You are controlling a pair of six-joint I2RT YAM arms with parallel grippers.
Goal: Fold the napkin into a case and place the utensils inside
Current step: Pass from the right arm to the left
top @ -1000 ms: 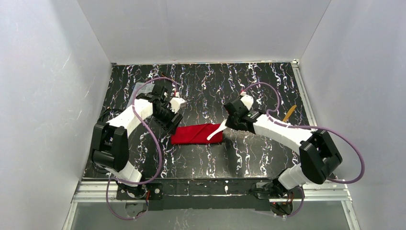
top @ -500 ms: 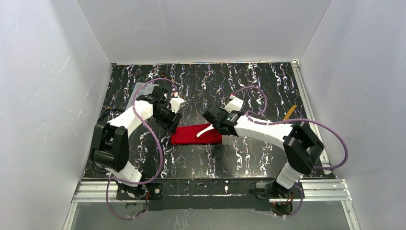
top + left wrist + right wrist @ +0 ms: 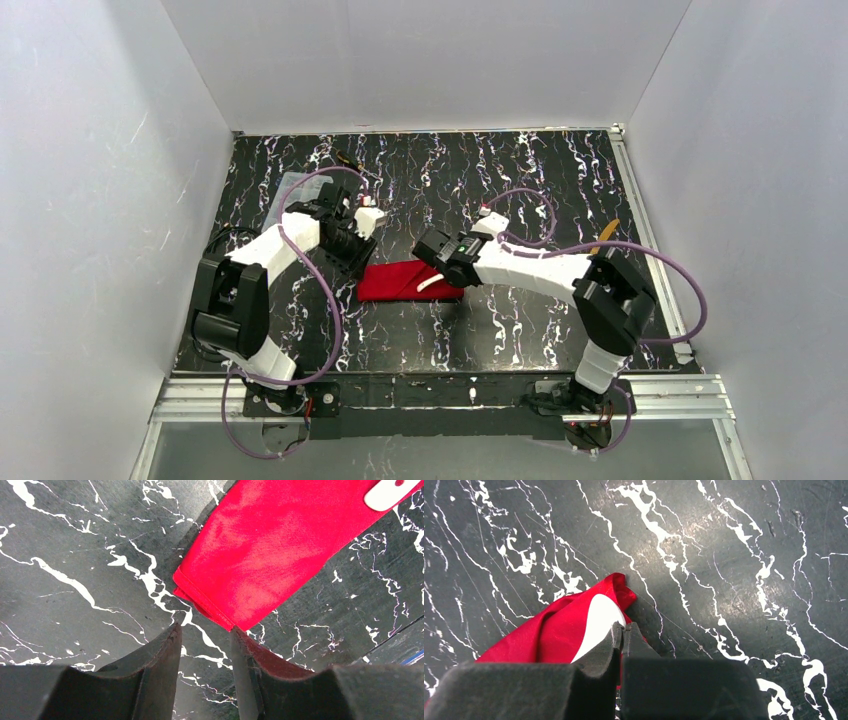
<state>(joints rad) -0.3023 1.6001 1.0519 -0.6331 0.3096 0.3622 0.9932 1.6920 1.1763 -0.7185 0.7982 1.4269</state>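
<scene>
The red napkin lies folded into a narrow strip a little left of the middle of the top view, flat on the black marbled table. The left gripper is at the strip's left end. In the left wrist view its gripper stands partly open, with bare table showing in the gap between the two dark fingers. The napkin fills the upper right of that frame, and its near corner just meets the tip of the right-hand finger. The right gripper is over the strip's right end, clamped tight on the white spoon. In the right wrist view its gripper has the fingers pressed together with the spoon pinched between them, lying over the napkin's pointed end at lower left. A yellow-gold utensil lies on the table at the right of the top view, well apart from the napkin.
</scene>
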